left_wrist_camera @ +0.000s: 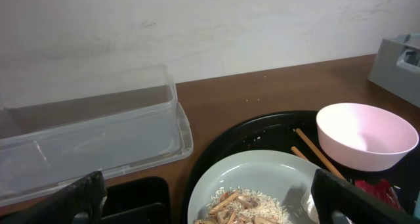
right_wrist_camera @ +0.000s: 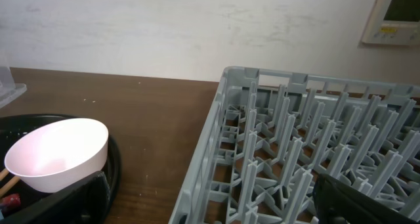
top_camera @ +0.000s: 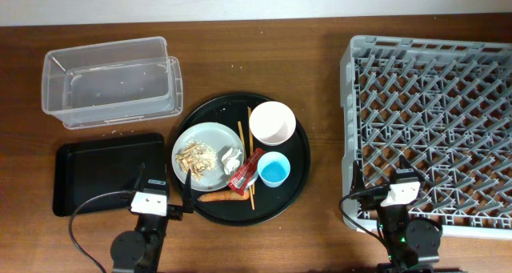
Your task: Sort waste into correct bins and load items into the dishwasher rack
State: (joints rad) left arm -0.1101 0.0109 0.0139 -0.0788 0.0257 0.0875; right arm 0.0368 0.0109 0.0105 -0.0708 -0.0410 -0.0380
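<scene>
The grey-green plate (top_camera: 210, 142) with beige food scraps (top_camera: 194, 156) and a white tissue (top_camera: 232, 158) sits on the round black tray (top_camera: 298, 157). The tray also holds a white bowl (top_camera: 273, 122), a blue cup (top_camera: 274, 170), a red wrapper (top_camera: 246, 173), an orange carrot (top_camera: 224, 198) and chopsticks (top_camera: 240, 135). The clear tub (top_camera: 112, 81) and the black rectangular tray (top_camera: 100, 173) lie at the left. The grey rack (top_camera: 436, 121) is at the right. My left gripper (top_camera: 164, 185) is open and empty before the plate (left_wrist_camera: 262, 175). My right gripper (top_camera: 388, 181) is open and empty at the rack's near-left corner (right_wrist_camera: 315, 138).
The left wrist view shows the tub (left_wrist_camera: 92, 138), the bowl (left_wrist_camera: 366, 135) and the chopsticks (left_wrist_camera: 315, 155) ahead. The right wrist view shows the bowl (right_wrist_camera: 59, 152) at left and bare wood between the round tray (right_wrist_camera: 115, 161) and the rack. A white wall bounds the far side.
</scene>
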